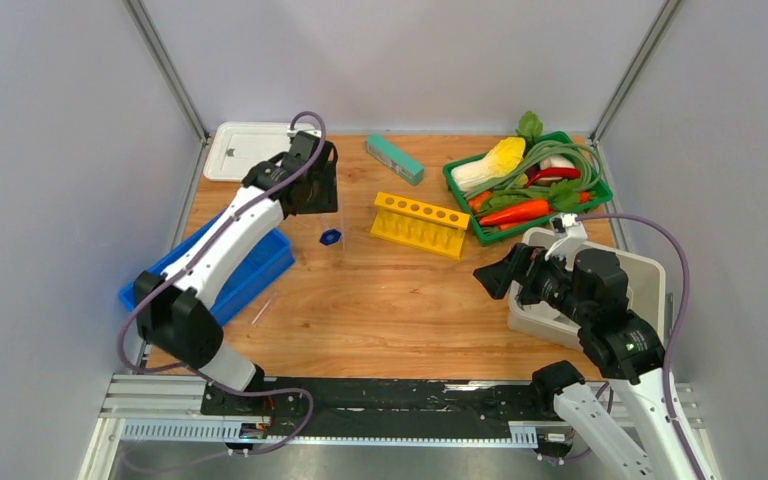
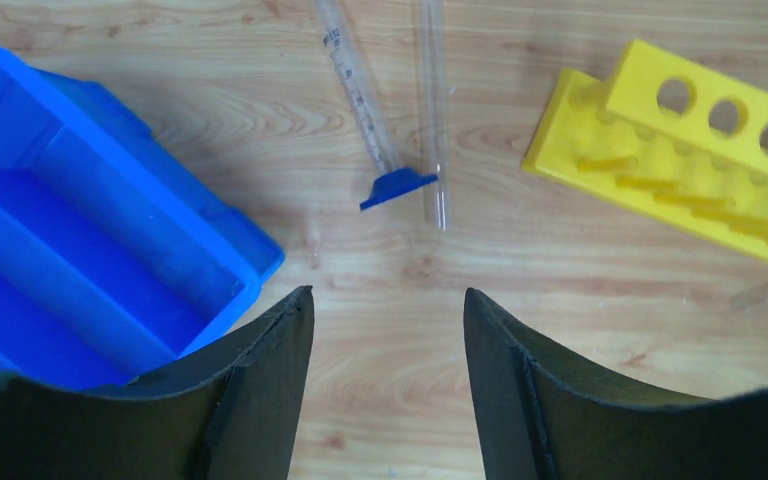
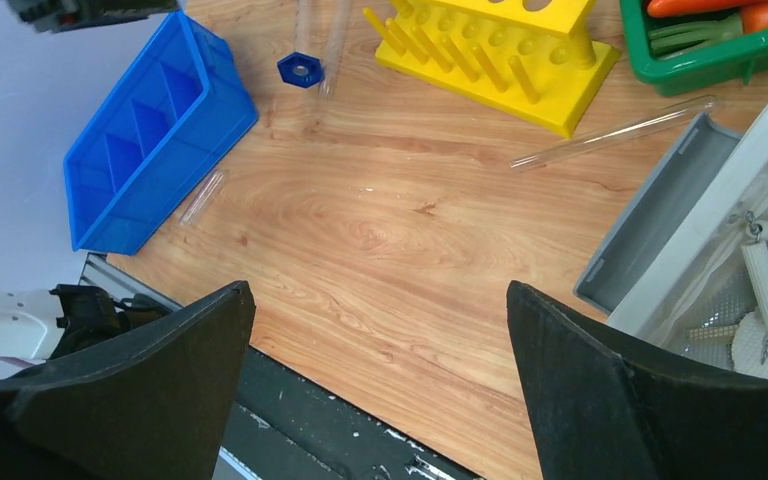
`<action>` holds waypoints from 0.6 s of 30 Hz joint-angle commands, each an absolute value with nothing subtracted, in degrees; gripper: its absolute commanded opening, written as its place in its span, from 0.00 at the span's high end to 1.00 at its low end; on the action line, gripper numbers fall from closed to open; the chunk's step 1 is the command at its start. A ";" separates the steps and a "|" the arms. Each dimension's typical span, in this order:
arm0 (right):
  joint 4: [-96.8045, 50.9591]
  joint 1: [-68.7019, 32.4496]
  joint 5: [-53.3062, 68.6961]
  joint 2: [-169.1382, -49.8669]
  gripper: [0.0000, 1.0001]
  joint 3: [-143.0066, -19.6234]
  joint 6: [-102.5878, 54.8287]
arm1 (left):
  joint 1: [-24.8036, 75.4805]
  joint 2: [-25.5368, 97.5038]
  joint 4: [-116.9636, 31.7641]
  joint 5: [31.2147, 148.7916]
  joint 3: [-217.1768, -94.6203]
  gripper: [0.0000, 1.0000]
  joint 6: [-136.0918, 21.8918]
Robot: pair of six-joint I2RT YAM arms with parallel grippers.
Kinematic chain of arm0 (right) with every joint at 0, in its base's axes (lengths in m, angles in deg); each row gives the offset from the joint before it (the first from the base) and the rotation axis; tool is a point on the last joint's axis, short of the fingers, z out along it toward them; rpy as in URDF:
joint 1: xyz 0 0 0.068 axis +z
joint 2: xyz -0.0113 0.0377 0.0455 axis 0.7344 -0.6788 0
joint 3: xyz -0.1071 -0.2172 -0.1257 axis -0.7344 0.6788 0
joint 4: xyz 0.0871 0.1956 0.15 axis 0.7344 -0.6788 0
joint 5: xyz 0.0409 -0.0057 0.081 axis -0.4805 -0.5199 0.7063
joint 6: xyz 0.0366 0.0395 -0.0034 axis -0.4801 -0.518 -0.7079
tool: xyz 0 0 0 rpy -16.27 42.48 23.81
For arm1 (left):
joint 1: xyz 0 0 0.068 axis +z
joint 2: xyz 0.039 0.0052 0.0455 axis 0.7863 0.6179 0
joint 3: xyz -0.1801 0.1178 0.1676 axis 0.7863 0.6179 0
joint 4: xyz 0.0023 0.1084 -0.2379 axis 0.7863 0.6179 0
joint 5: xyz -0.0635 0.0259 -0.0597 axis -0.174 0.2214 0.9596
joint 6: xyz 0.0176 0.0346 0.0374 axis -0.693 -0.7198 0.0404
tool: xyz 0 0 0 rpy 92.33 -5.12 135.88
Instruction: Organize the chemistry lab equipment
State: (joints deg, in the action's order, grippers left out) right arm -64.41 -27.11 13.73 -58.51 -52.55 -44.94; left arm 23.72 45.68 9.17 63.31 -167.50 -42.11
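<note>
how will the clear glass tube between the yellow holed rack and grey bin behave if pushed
The clear glass tube lies flat on the wooden table, so it would probably roll. Thin and glossy, it may slip or crack.

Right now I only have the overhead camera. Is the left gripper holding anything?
Observer: No. The left gripper is open, with nothing between its fingers and only bare table below the gap.
Operator: What is the little blue thing in front of it?
Observer: That blue piece sits on the end of a clear tube with a printed scale. A second, plain tube is right beside it.
Operator: Anything loose near the grey bin?
Observer: Yes, a long clear tube lies on the table between the yellow rack and the grey bin.
</note>
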 commanded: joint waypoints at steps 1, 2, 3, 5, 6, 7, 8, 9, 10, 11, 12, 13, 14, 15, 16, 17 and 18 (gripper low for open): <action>-62.23 -26.77 15.96 -58.04 0.00 -54.02 -43.43 | 27.84 53.63 8.55 68.99 -172.93 0.37 -38.10; -62.32 -26.77 16.31 -57.69 0.00 -54.28 -43.43 | 28.63 55.57 8.11 69.95 -173.37 0.38 -37.48; -62.49 -26.77 16.57 -57.52 0.00 -54.28 -43.43 | 29.24 57.24 7.50 71.18 -173.64 0.38 -36.87; -62.58 -26.86 16.58 -56.81 0.00 -54.28 -43.35 | 30.12 61.72 6.79 72.60 -174.78 0.38 -36.69; -62.49 -26.86 16.40 -56.38 0.00 -53.94 -43.26 | 30.39 63.39 6.53 72.86 -175.39 0.38 -36.86; -62.23 -26.78 16.23 -56.11 0.00 -53.41 -43.08 | 30.65 65.41 6.79 72.95 -176.97 0.38 -37.04; -62.32 -26.86 16.14 -55.93 0.00 -52.97 -42.99 | 30.92 67.00 7.40 72.78 -178.46 0.38 -37.21; -62.49 -26.78 16.14 -55.84 0.00 -52.62 -42.91 | 31.18 68.75 8.27 72.17 -179.87 0.38 -37.48; -62.84 -26.86 16.22 -55.93 0.00 -52.53 -42.82 | 31.53 70.25 9.07 71.73 -181.45 0.39 -37.39; -63.02 -26.78 16.40 -56.11 0.00 -52.27 -42.82 | 31.71 71.31 9.34 71.29 -182.25 0.39 -37.65; -63.19 -26.86 16.40 -55.93 0.00 -52.00 -42.82 | 31.97 72.28 9.51 70.59 -183.21 0.39 -37.83; -63.20 -26.86 16.31 -55.93 0.00 -51.91 -42.73 | 31.97 72.98 9.60 69.54 -183.74 0.40 -37.92; -63.37 -26.86 16.05 -55.67 0.00 -51.74 -42.73 | 32.24 73.69 9.69 68.83 -184.18 0.40 -37.83; -63.46 -26.86 15.88 -55.67 0.00 -51.74 -42.73 | 32.50 74.39 9.43 68.74 -184.36 0.40 -37.57; -63.46 -26.86 15.79 -55.49 0.00 -51.82 -42.73 | 32.85 75.00 9.08 69.26 -184.45 0.41 -37.39; -63.63 -26.86 15.53 -55.58 0.00 -52.00 -42.73 | 33.20 75.79 8.90 69.70 -184.37 0.41 -37.13; -64.07 -26.78 14.83 -55.41 0.00 -52.17 -42.73 | 33.55 76.50 8.81 70.22 -184.54 0.42 -36.69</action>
